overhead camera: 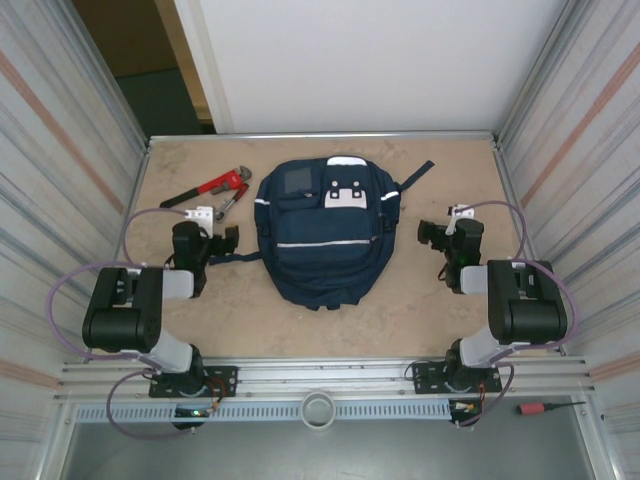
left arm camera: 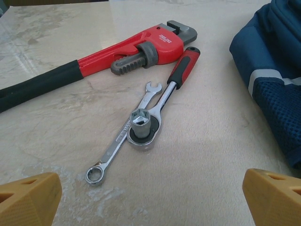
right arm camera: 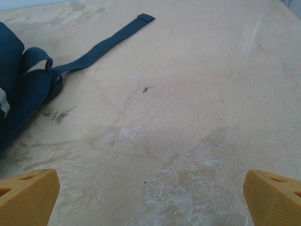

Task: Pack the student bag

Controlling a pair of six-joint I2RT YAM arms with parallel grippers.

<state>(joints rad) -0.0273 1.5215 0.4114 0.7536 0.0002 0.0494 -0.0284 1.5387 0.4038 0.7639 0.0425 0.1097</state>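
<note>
The student bag (overhead camera: 322, 225), a navy backpack with pale stripes and white patches, lies flat in the middle of the table, zipped shut. My left gripper (overhead camera: 226, 240) hovers open just left of it, with nothing between the yellow fingertips (left arm camera: 28, 197). In the left wrist view the bag's edge (left arm camera: 277, 61) is at the right, and my left gripper (left arm camera: 150, 202) points at the tools. My right gripper (overhead camera: 430, 236) is open to the right of the bag, with nothing in it. In the right wrist view my right gripper (right arm camera: 150, 202) is over bare table, the bag (right arm camera: 19, 89) to its left.
A red pipe wrench (left arm camera: 136, 49), a ratchet with a socket (left arm camera: 162, 101) and a small spanner (left arm camera: 120, 141) lie at the back left, also seen as the pipe wrench (overhead camera: 212, 187) from above. A loose strap (right arm camera: 108, 44) trails back right. Pale striped curtains close both sides.
</note>
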